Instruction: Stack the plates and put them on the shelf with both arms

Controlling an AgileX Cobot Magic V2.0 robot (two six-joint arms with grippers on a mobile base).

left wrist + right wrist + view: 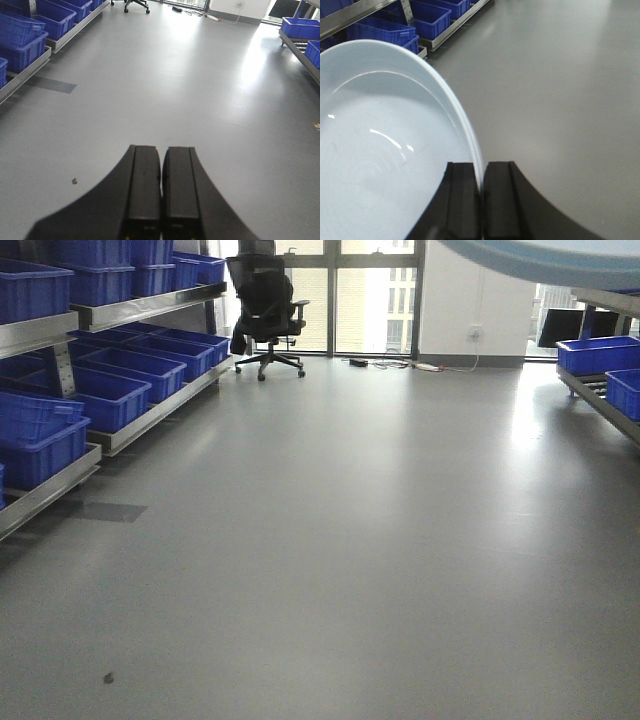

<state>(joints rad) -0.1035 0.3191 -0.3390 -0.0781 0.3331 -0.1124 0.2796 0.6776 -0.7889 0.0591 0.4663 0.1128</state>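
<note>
Front view: the pale blue-white glossy round plate (pixel 540 258) juts in top right, well apart from the brushed-steel tiered shelf (pixel 150 308) holding blue plastic crates (pixel 112 395).

Left wrist view: my left gripper (pixel 161 152) is closed on nothing.

Right wrist view: my right gripper (pixel 481 169) pinches the plate's rim, probably to carry it.

No writing is legible.

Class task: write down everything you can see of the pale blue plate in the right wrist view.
The large round pale blue-white plate looks like glossy glazed ceramic, with highlights on its flat centre and a low upturned rim. The right gripper is shut on that rim, its black fingers pinching it from both sides. It is held clear of the grey floor, its left and lower parts cut off by the frame; nothing else visibly touches it.
</note>
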